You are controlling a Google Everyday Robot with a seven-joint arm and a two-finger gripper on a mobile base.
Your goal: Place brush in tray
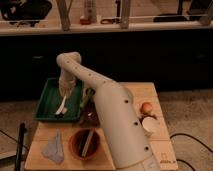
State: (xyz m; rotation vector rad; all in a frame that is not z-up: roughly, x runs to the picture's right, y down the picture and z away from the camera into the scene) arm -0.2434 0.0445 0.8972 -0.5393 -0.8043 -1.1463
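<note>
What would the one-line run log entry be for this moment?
gripper: above tray | brush: inside tray, under gripper | grasp: cannot tell

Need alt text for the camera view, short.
The robot's white arm reaches across a wooden table, its gripper low over the dark-green tray, with the white-handled brush just below it inside the tray. Nearer the camera sits a brown bowl holding a greyish utensil.
</note>
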